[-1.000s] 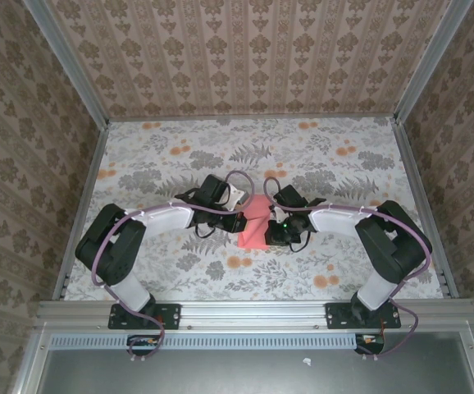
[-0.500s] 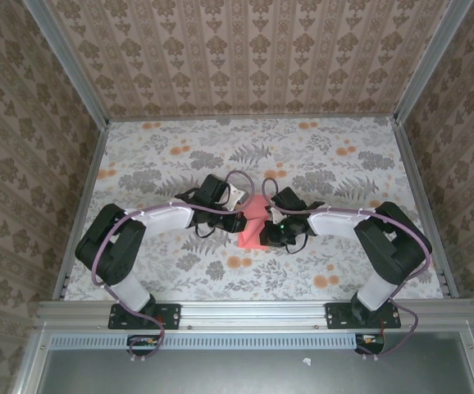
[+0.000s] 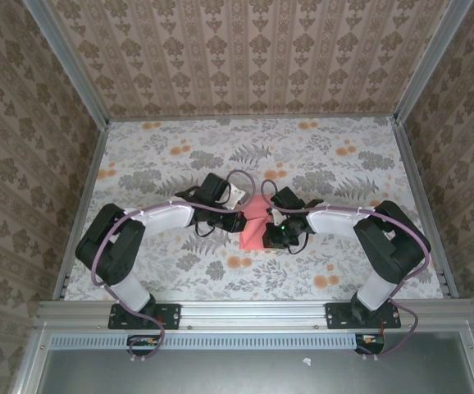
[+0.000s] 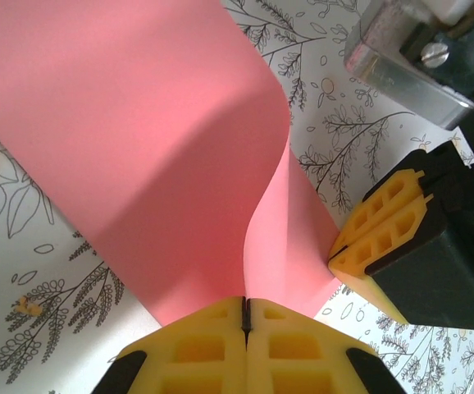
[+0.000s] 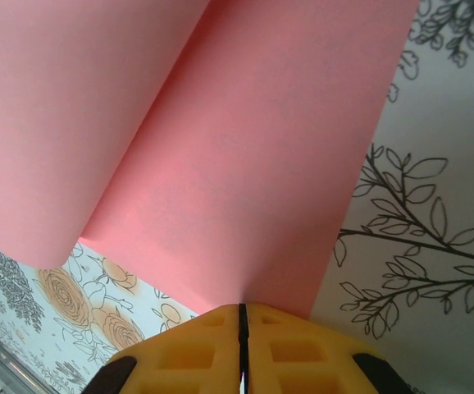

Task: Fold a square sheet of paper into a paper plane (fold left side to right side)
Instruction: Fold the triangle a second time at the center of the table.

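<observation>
**Now: two claws pinch a pink sheet at mid-bench**

Seen from above, two robot arms bend inward from the near edge of a bench (image 3: pixel 319 160) covered in a grey leaf print with orange flower blotches. They meet near its middle, over the square sheet of paper (image 3: pixel 254 223), which is plain salmon pink. The sheet lies between the two wrists, its near end flat on the print and its far end tucked in between them.

The left claw (image 3: pixel 239 221) comes in from the left side of the sheet. Its wrist camera shows yellow fingers (image 4: pixel 200 349) pressed together with only a thin seam between them, and the paper's edge is clamped in that seam. From there the sheet rises and bends over in a soft curve, not flat. The right claw (image 4: pixel 382 238) sits just beside it in this view, with its yellow tips at the paper's right edge.

From the right wrist, the right claw's fingers (image 5: pixel 192 353) are likewise clenched, gripping the sheet's near edge. One pink layer overlaps another, meeting along a slanted line.
</observation>
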`<state>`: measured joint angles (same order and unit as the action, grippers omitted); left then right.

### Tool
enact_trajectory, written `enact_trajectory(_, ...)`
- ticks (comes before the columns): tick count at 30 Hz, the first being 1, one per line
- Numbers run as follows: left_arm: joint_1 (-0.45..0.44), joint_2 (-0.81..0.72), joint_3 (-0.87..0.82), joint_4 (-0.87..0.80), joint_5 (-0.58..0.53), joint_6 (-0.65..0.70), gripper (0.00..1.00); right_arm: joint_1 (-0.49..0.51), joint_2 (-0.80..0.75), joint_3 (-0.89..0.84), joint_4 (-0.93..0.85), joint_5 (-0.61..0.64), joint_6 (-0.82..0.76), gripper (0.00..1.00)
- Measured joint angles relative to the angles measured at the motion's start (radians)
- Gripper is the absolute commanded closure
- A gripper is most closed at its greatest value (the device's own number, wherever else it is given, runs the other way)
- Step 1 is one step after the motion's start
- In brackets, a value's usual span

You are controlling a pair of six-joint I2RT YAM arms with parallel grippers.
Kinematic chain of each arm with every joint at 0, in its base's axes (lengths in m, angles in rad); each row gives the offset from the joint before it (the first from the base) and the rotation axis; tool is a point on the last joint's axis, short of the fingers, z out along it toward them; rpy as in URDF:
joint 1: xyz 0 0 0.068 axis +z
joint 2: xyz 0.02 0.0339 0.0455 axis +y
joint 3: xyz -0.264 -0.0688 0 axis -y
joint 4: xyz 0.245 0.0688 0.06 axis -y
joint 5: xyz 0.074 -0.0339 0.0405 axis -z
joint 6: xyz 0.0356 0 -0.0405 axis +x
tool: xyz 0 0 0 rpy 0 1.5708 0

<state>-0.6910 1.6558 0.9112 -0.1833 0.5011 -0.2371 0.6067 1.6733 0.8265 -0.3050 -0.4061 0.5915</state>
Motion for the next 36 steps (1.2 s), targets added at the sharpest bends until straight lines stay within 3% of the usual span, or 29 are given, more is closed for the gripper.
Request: enact_trajectory(36, 0.005, 0.117, 0.05, -0.004, -0.027, 0.051, 0.98, -0.002, 0.006, 0.019, -0.038, 0.01, -0.021, 0.9)
